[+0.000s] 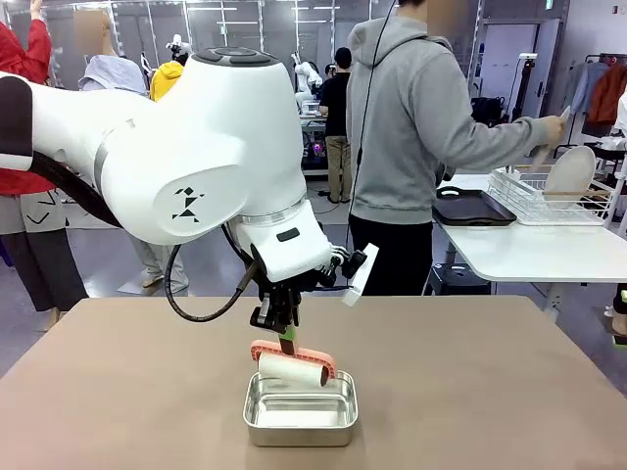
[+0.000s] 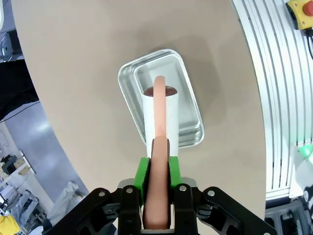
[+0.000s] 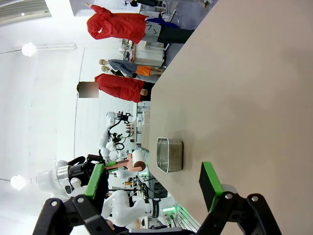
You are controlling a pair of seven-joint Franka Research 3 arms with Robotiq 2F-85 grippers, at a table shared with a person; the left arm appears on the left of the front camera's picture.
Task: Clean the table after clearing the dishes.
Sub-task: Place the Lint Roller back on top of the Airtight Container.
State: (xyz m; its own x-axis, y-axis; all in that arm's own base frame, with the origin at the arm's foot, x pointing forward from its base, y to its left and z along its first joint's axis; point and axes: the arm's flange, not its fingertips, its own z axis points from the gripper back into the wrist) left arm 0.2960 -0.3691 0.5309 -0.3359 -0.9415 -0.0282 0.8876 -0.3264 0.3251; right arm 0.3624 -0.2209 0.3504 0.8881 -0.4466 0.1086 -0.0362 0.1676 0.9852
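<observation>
Left gripper (image 2: 156, 196) clamps lint roller (image 1: 292, 369); handle end hidden.

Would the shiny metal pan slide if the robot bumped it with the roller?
Probably. The steel pan looks thin and empty, so likely light, and it sits loose on the smooth table. Its low, flat shape suggests sliding rather than tipping.

Taupe-brown table (image 1: 470, 382) stretches wide with rounded corners, and a small shiny steel pan (image 1: 300, 411) sits directly on it near the robot's edge. Behind, a white table (image 1: 519, 250) carries a dark tray (image 1: 472, 208) and a wire dish rack (image 1: 549, 201)
</observation>
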